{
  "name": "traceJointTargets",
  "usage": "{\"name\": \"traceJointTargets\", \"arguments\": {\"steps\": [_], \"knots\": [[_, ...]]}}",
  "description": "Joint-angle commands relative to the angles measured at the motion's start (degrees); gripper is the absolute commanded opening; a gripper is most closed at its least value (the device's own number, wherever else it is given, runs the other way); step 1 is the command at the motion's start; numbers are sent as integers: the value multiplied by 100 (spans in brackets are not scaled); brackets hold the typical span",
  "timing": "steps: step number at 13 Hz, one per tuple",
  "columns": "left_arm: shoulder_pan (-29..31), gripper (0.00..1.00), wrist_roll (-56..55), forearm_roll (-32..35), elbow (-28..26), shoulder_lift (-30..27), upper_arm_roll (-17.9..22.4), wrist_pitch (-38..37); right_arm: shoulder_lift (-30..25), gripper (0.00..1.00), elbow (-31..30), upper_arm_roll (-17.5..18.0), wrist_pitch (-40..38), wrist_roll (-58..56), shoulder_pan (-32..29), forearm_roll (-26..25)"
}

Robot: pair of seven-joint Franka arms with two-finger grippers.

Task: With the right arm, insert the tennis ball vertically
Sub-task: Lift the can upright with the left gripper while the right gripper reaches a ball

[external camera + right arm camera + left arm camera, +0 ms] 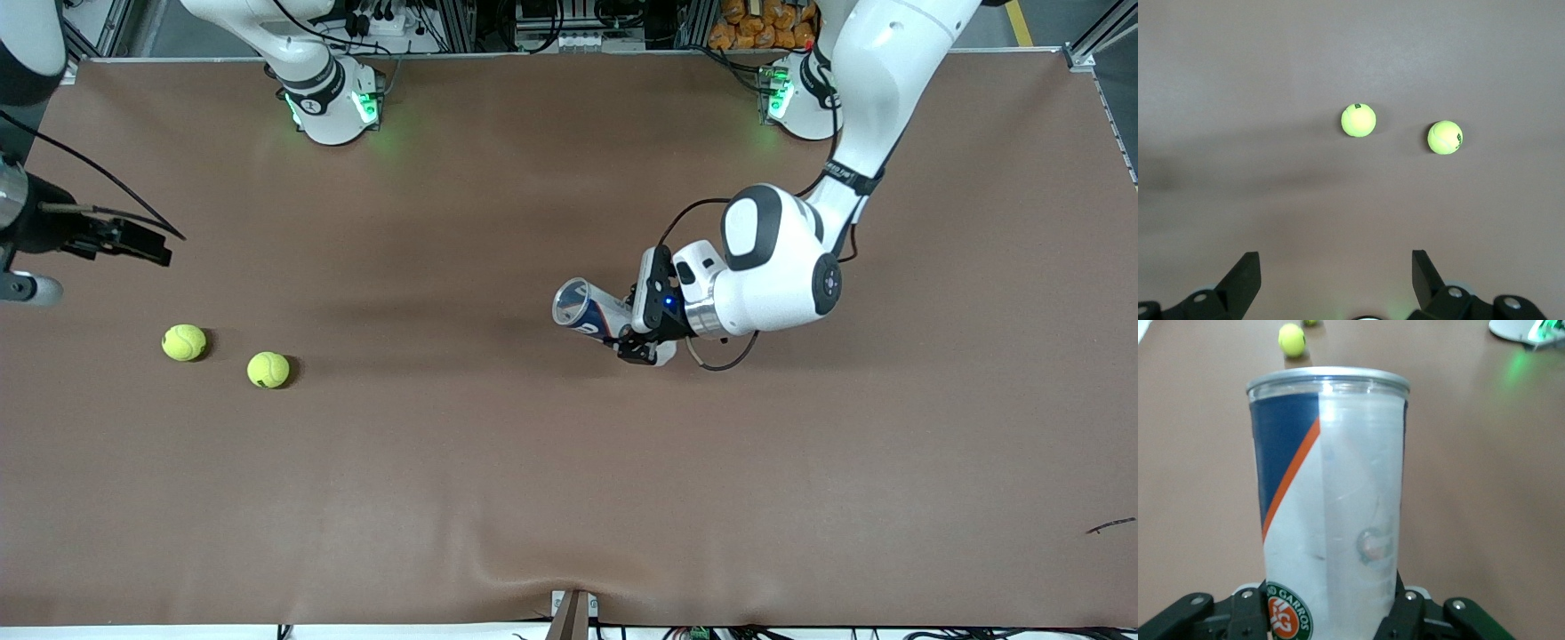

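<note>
We see a wide brown counter (569,498) with two round yellow-green tennis balls on it. We use the clear plastic ball can with a blue, white and orange label (587,311) as our landmark.

The left gripper (642,342) holds this can near its closed end. Its jaws pinch the can from both sides. The can is tipped over on its side, and its open silver rim points toward the right arm's end of the counter. In the left wrist view the can (1331,513) fills the middle, with the black fingers (1405,620) pressed on its lower part. We see nothing inside the can. It is near the middle of the counter, held up in the air, and does not touch the counter.

The first tennis ball (268,370) lies on the counter well apart from the can, toward the right arm's end and a little nearer to the front camera than the can. The second tennis ball (184,342) lies just beside the first one, even more toward the right arm's end. The two balls do not touch.

The right gripper (133,240) is up over the counter at the right arm's end, well apart from the can. Its jaws are spread wide and hold nothing. In the right wrist view both balls (1358,120) (1445,137) lie on the counter past the two black fingers (1245,277).
</note>
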Motion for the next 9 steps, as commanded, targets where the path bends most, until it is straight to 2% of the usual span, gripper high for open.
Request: {"name": "traceJointTargets", "arguments": {"steps": [1,5,7,9], "knots": [[9,58,1052,-1330,202,401,-86,-89,266,100,16,4,56,139,-1,-126],[-254,58,2574,-3467,290,973,-165,-89,705,100,7,4,380,236,-10,-267],[-561,58,3127,-4424,307,1201,-165,-89,872,100,-19,4,547,262,52,-276],[-913,58,4145,-5627,526,1518,-165,-89,969,100,-281,4,888,271,-9,-276]]}}
